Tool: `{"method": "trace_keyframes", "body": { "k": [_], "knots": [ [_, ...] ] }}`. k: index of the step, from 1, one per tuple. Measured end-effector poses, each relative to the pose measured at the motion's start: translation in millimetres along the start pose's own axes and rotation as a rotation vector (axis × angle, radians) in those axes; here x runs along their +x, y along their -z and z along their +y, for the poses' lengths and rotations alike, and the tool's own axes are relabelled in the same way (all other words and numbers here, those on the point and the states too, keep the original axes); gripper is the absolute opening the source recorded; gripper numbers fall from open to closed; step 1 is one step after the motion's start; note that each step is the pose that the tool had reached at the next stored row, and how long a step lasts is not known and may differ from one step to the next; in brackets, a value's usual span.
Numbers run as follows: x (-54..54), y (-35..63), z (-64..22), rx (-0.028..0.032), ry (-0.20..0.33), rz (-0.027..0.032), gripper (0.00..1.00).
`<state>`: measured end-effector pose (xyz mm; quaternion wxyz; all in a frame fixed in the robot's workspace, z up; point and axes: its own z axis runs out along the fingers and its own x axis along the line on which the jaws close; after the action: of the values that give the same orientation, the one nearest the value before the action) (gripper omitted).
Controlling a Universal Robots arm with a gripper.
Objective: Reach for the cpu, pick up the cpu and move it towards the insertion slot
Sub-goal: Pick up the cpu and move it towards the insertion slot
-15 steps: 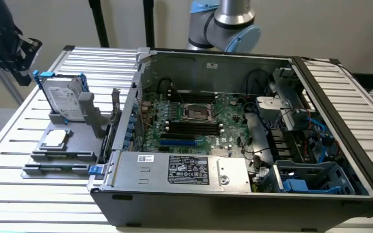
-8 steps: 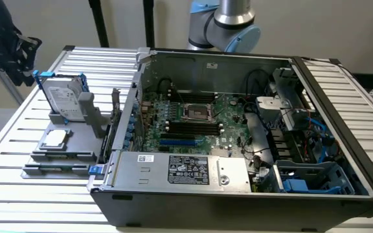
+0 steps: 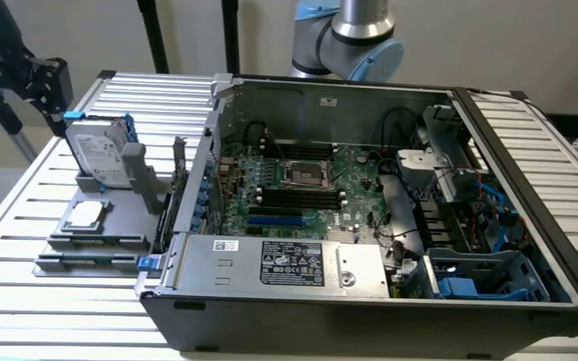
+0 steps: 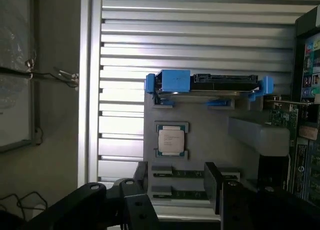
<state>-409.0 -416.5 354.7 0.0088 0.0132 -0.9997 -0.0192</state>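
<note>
Reaching for the cpu [image 4: 170,140], nothing grabbed yet
Our gripper [image 4: 172,187] hangs above it, fingers [image 4: 212,185] apart; we'd centre up, drop straight and pinch its edges evenly.

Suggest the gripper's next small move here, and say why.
Probably lower toward the cpu: it lies untouched in its grey tray outside the computer case, and the open gripper hangs above the tray, not yet touching anything.
</note>
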Motion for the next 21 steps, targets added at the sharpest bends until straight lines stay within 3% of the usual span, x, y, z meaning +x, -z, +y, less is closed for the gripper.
{"method": "trace_keyframes", "body": {
  "k": [1, 3, 4, 21],
  "knots": [
    [-0.3, -1.3, -0.1, 0.0, -0.001, 0.0013, 0.65],
    [-1.7, -4.7, -0.3, -0.0001, -0.003, 0.0025, 0.65],
    [-2.6, -6.5, -0.3, -0.0002, -0.004, 0.0027, 0.71],
    [-6.6, -37.0, -8.4, -0.0002, -0.005, 0.0031, 0.71]
  ]
}}
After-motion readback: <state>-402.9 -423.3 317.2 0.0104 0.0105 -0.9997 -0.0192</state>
